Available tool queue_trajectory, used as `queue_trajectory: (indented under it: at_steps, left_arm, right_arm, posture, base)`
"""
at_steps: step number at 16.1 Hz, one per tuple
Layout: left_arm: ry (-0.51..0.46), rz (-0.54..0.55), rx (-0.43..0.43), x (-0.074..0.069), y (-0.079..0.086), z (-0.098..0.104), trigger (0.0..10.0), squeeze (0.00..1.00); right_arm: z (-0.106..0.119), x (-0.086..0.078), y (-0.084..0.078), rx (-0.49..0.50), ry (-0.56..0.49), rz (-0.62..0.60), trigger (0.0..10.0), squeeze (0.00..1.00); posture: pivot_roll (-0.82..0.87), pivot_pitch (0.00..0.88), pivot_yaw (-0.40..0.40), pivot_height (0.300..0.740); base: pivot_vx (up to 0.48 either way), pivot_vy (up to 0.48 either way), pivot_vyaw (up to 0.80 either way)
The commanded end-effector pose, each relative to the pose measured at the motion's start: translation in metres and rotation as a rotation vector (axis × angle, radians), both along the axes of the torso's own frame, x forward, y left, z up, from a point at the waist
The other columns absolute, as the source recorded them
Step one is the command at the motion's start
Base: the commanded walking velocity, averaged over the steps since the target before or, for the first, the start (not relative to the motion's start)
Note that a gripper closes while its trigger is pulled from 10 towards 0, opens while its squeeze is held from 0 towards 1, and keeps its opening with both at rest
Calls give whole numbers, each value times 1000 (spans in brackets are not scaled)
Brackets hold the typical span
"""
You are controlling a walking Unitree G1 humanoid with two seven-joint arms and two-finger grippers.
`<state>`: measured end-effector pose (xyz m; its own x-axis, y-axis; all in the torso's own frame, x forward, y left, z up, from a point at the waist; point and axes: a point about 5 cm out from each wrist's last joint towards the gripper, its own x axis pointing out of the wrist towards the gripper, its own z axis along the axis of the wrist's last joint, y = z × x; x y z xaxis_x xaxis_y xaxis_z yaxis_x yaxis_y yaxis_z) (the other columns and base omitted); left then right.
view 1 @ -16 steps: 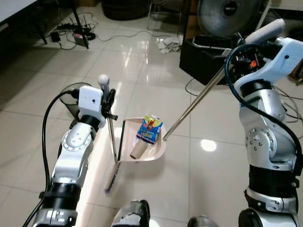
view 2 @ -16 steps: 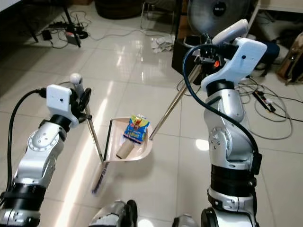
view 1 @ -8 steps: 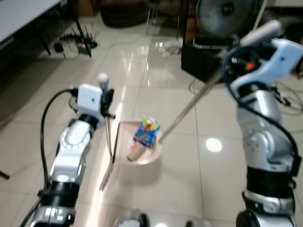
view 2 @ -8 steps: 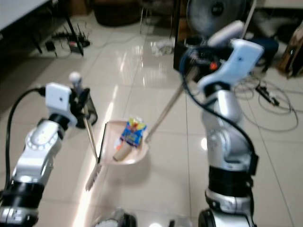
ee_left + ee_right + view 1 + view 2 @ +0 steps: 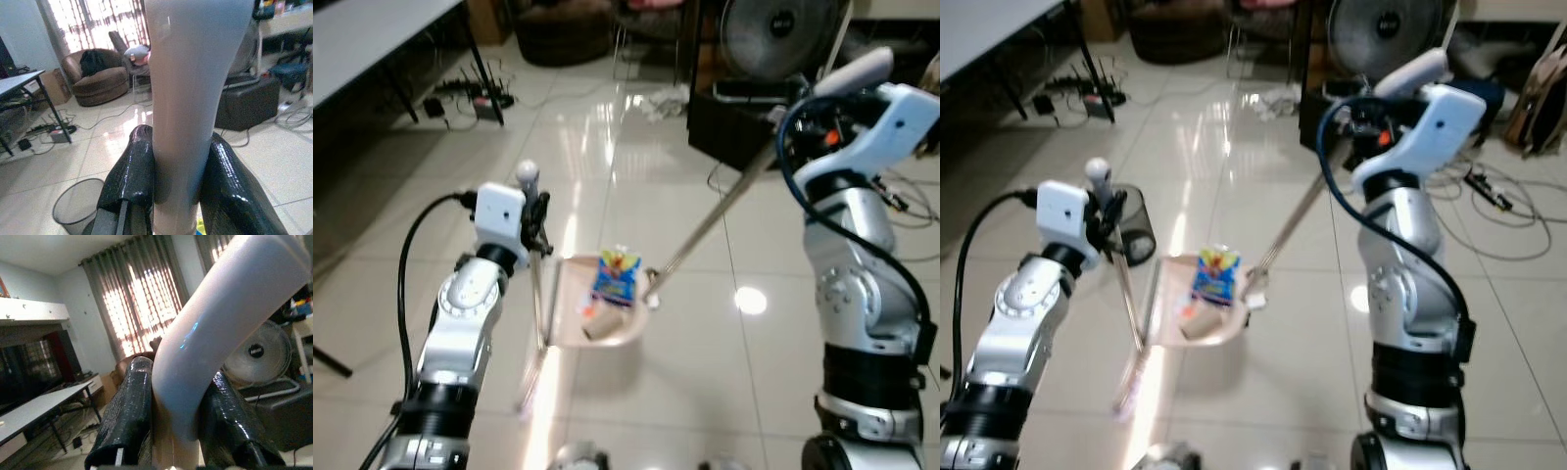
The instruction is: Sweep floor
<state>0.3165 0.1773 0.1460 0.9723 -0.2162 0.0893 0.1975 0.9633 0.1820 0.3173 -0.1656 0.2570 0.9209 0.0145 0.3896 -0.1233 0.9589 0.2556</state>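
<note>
— Beige plastic, that dustpan point(image 5: 607, 318): where does it sit now?

— At the centre of the head view, low over the tiled floor point(image 5: 636, 147); I cannot tell if it touches. A blue-and-yellow snack packet point(image 5: 617, 277) and a cardboard tube point(image 5: 599, 330) lie inside it.

— Who holds it?

— The right pincer point(image 5: 173, 416), up at two o'clock, is pinched on the dustpan's curved white grip, and the long metal handle point(image 5: 715, 220) slants down to the pan's rim. That slant probably keeps the litter from sliding out.

— And the broom point(image 5: 536, 294)?

— The left pincer point(image 5: 176, 183) is pressed on its pale shaft near the knob, between ten and eleven o'clock from the pan, bristles hanging just beside the pan's open edge.

— What comes after this?

— My guess: tip the load into the mesh wastebasket point(image 5: 1136, 235), at ten o'clock from the pan.
</note>
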Motion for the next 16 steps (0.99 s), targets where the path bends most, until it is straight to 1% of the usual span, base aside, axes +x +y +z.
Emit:
queue_trajectory:
  at_steps: [1, 4, 12, 13, 14, 16]
  left_arm:
    - [-39, 10, 16, 0, 4, 8, 10000, 0]
    - [-36, 16, 8, 0, 3, 7, 10000, 0]
    - [-42, 4, 19, 1, 1, 8, 10000, 0]
    - [-42, 4, 20, 1, 1, 9, 10000, 0]
    - [-63, -2, 71, 1, 0, 11, 10000, 0]
    - [-76, -4, 107, 1, -1, 12, 10000, 0]
  right_arm:
    - [12, -2, 9, 13, -55, 38, 10000, 0]
    - [16, 0, 9, 12, -64, 41, 10000, 0]
    - [18, 1, 5, 30, -76, 25, 10000, 0]
    - [19, 1, 5, 32, -77, 25, 10000, 0]
    - [19, 1, 4, 36, -79, 23, 10000, 0]
    - [19, 1, 4, 40, -83, 18, 10000, 0]
  posture:
    - [14, 42, 52, 740]
    - [13, 42, 48, 740]
    - [15, 41, 55, 740]
    - [16, 40, 56, 740]
    - [17, 36, 57, 740]
    - [16, 31, 59, 740]
  base:
    - [0, 386, 0]
    - [0, 387, 0]
    - [0, 389, 0]
    - [0, 0, 0]
    - [0, 0, 0]
    - [0, -480, 0]
